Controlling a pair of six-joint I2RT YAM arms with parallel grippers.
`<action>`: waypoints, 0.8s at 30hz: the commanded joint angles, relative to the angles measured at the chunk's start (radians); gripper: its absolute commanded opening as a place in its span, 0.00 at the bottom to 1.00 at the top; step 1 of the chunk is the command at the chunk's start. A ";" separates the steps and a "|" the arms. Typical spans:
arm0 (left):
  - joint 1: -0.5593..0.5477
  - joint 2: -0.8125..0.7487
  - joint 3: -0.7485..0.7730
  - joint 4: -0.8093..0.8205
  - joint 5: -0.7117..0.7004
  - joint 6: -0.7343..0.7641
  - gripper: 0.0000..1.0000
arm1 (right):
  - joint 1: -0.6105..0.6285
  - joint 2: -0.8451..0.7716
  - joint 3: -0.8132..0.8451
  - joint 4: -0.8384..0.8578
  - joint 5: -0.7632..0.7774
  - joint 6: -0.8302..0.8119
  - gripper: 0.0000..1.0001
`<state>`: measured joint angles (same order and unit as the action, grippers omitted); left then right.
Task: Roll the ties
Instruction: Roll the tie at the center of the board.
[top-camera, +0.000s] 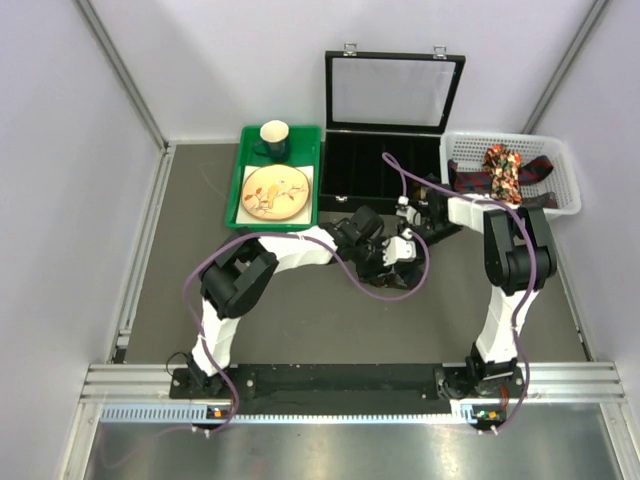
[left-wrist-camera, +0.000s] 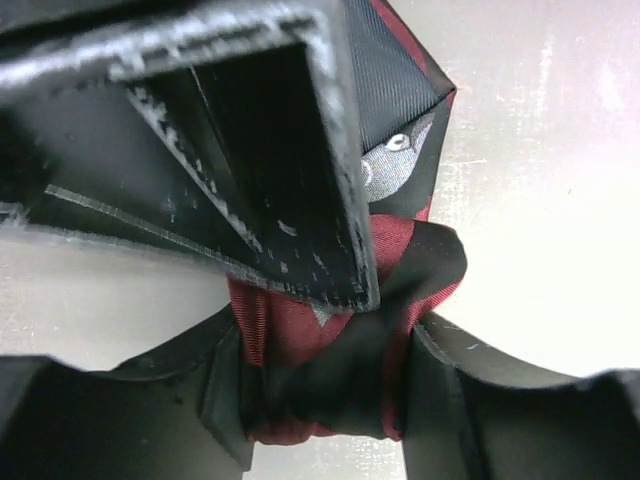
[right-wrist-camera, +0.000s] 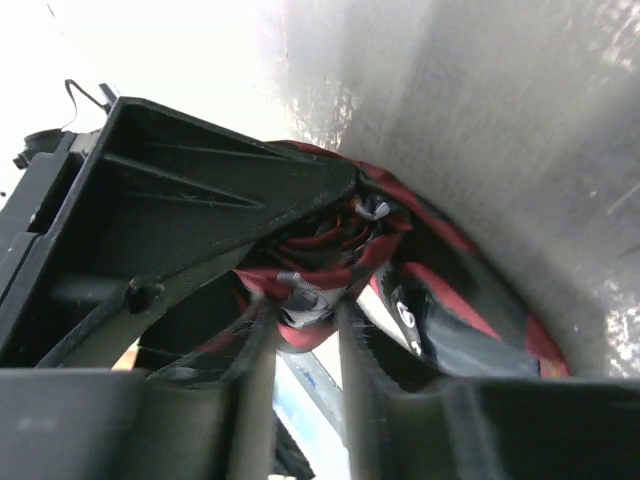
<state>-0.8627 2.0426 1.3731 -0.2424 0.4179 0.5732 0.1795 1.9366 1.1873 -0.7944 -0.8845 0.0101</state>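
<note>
A dark maroon tie (left-wrist-camera: 290, 330) with small pale marks is bunched into a roll in the middle of the table. My left gripper (left-wrist-camera: 330, 375) is half open around it, one finger at each side of the roll. My right gripper (right-wrist-camera: 303, 318) meets it from the other side, its fingertips closed on a fold of the same tie (right-wrist-camera: 330, 262). In the top view both grippers, the left (top-camera: 383, 252) and the right (top-camera: 405, 236), stand tip to tip and hide the roll. More ties, a red-orange floral one (top-camera: 500, 168) and a dark striped one (top-camera: 535, 172), lie in the white basket (top-camera: 562, 160).
A black compartment box (top-camera: 385, 165) with its lid up stands just behind the grippers. A green tray (top-camera: 245, 170) at the back left holds a plate (top-camera: 275, 190) and a mug (top-camera: 274, 140). Cables loop from both arms.
</note>
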 joint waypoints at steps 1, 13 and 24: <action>0.004 0.071 -0.019 -0.175 -0.076 0.020 0.57 | 0.008 0.062 0.023 0.024 0.071 -0.036 0.03; 0.183 -0.038 -0.220 0.328 0.447 -0.165 0.80 | -0.026 0.045 -0.031 0.061 0.192 -0.018 0.00; 0.188 0.027 -0.226 0.646 0.650 -0.291 0.94 | -0.037 0.016 -0.038 0.050 0.275 -0.018 0.00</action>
<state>-0.6594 2.0476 1.1534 0.2237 0.9649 0.3275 0.1398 1.9568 1.1774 -0.8253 -0.8272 0.0280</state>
